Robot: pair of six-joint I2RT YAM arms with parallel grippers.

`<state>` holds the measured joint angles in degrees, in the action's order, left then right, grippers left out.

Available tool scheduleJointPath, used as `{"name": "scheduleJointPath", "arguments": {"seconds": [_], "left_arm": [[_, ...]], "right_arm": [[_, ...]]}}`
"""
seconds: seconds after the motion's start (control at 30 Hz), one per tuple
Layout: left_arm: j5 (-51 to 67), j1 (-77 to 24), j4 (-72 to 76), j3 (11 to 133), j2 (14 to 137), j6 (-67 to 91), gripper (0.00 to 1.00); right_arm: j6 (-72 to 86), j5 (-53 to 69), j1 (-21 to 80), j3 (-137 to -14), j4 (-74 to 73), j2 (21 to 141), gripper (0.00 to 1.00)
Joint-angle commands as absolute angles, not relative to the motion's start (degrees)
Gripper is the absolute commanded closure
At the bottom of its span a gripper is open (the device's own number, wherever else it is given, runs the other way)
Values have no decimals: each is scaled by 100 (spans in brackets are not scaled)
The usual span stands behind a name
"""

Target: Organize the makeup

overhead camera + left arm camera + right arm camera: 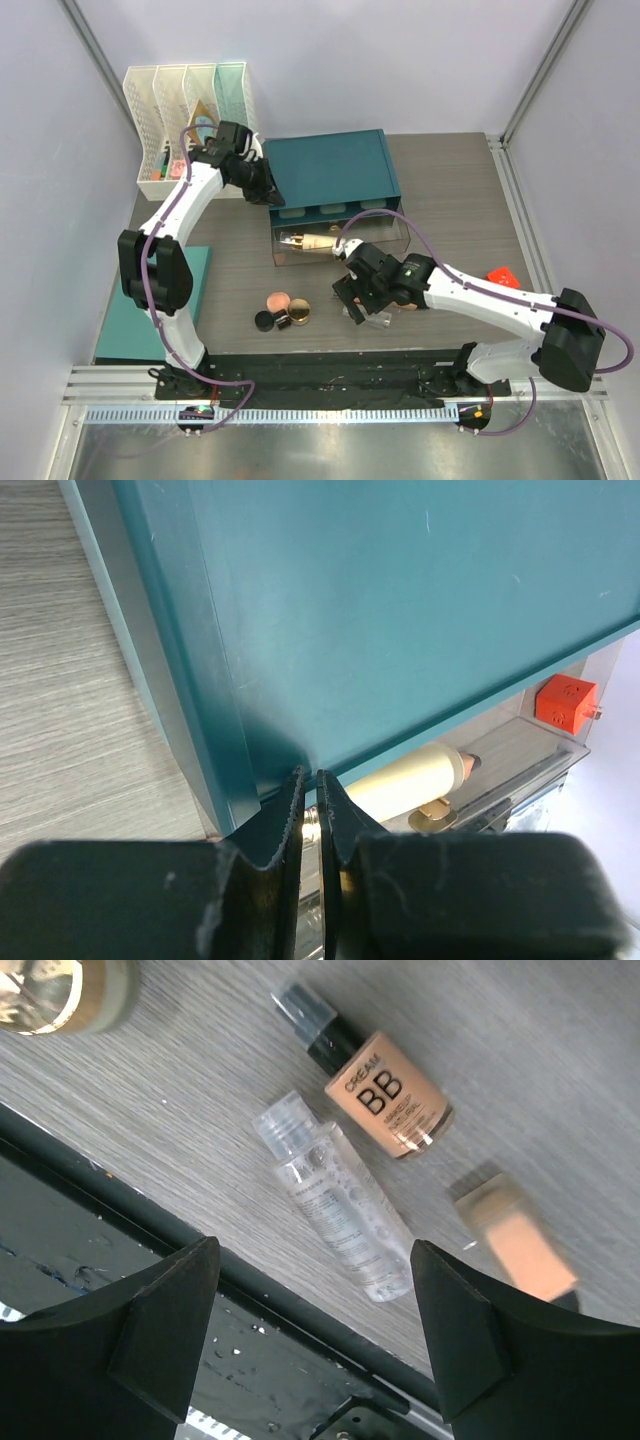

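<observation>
Looking from above, the left tool (268, 190) meets the corner of the raised teal lid (335, 165); the right tool (356, 308) hangs over the counter (450, 200). Left wrist: this tool is clenched on the lid edge. Right wrist: the tool is released, wide, above a clear bottle (335, 1210) lying beside the BB cream bottle (385, 1095).
</observation>
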<state>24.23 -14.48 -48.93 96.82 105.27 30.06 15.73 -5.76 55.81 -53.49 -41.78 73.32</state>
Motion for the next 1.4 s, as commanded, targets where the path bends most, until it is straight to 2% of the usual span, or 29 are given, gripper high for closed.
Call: {"name": "scheduleJointPath", "arguments": {"seconds": [0.0,0.4,0.5,0.6,0.63,0.67,0.7,0.8,1.2,1.37], "left_arm": [[2347,-1459,-5229,9501,10723,2962,90],[2303,-1459,-5344,9659,10828,2857,89],[2320,-1459,-5388,9677,10863,2839,89],[2329,-1459,-5388,9703,10890,2848,88],[2329,-1459,-5388,9703,10890,2848,88],[2329,-1459,-5379,9686,10881,2848,88],[2329,-1459,-5388,9686,10898,2848,88],[2329,-1459,-5388,9686,10898,2856,88],[2338,-1459,-5388,9694,10934,2848,87],[2373,-1459,-5379,9694,10969,2856,87]], "right_arm": [[1810,-439,5590,-5160,-3789,7497,20],[2136,-615,5686,-4737,-3498,8190,26],[2215,-659,5774,-4720,-3489,8305,34],[2302,-659,5967,-4737,-3463,8393,51],[2320,-650,6037,-4755,-3463,8454,66],[2329,-624,6082,-4764,-3463,8472,73],[2329,-624,6143,-4798,-3480,8490,84],[2303,-703,6389,-4869,-3586,8447,96],[1978,-1432,6767,-5501,-4210,6786,99],[1382,-2618,6741,-6090,-4210,6451,99]]}}
